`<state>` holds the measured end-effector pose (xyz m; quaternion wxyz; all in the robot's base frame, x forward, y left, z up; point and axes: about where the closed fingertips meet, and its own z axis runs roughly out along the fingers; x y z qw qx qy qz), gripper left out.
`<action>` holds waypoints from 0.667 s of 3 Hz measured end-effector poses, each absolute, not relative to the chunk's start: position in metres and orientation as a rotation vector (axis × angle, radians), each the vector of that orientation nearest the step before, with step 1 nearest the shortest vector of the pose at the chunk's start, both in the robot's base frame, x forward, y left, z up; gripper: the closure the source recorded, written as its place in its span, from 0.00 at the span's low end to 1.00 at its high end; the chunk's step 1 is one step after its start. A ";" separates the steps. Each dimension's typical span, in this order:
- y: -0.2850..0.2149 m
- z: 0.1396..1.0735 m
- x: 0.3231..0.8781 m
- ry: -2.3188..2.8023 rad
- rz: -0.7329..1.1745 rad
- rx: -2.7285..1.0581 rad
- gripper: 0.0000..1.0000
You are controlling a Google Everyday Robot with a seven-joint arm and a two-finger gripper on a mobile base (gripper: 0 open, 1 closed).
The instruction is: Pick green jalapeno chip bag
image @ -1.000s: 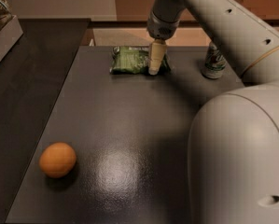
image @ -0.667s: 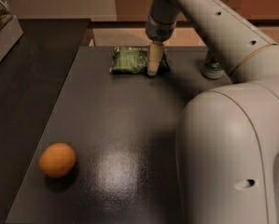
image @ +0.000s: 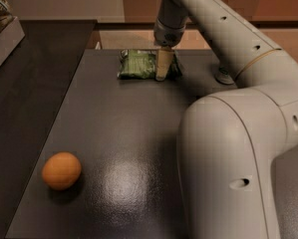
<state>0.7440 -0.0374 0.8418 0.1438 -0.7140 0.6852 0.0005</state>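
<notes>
The green jalapeno chip bag [image: 141,64] lies flat near the far edge of the dark table [image: 123,133]. It is green and crinkly with pale lettering. My gripper [image: 162,66] reaches down from the arm onto the right part of the bag and covers that part. Its tan tip is down at the bag's front edge. I cannot make out whether the bag is held.
An orange [image: 62,170] sits at the front left of the table. The base of a silver can [image: 221,75] shows at the far right, mostly hidden behind my arm [image: 228,148], which fills the right side. A shelf edge [image: 4,29] stands at far left.
The gripper has shifted slightly left and down on the bag. The arm's elbow has swung further into the right foreground. The bag and the orange have not moved.
</notes>
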 end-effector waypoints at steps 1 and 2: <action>-0.038 0.842 0.745 1.976 0.007 -2.064 0.41; -0.039 0.850 0.744 1.965 0.010 -2.054 0.64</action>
